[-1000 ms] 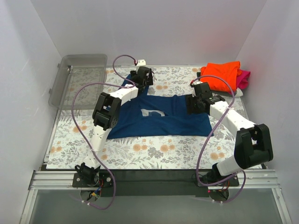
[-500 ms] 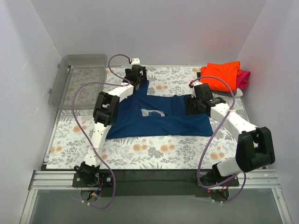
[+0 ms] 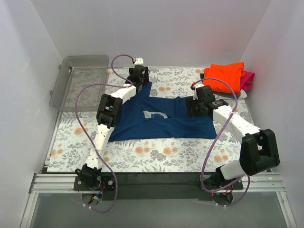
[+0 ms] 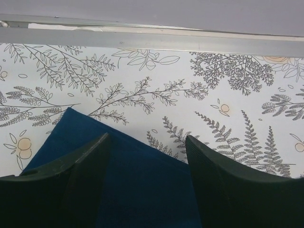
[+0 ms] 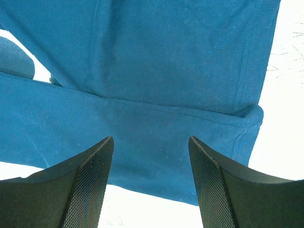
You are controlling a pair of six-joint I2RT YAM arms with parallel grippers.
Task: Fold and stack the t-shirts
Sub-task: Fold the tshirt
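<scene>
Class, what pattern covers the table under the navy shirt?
Table cover: grey ferns and orange blossoms on white; clearest in left wrist view.

You're in a lab-type robot test booth here, not anyone's home or shop. Plain white panels box the table in at the back and on both sides. The left arm and right arm are bolted onto a bare aluminium rail along the near edge, with purple cables looping loose off them (very much a rig look). The floral cloth over the table is the only homey touch, and a clear plastic bin sits at the far left corner.
</scene>
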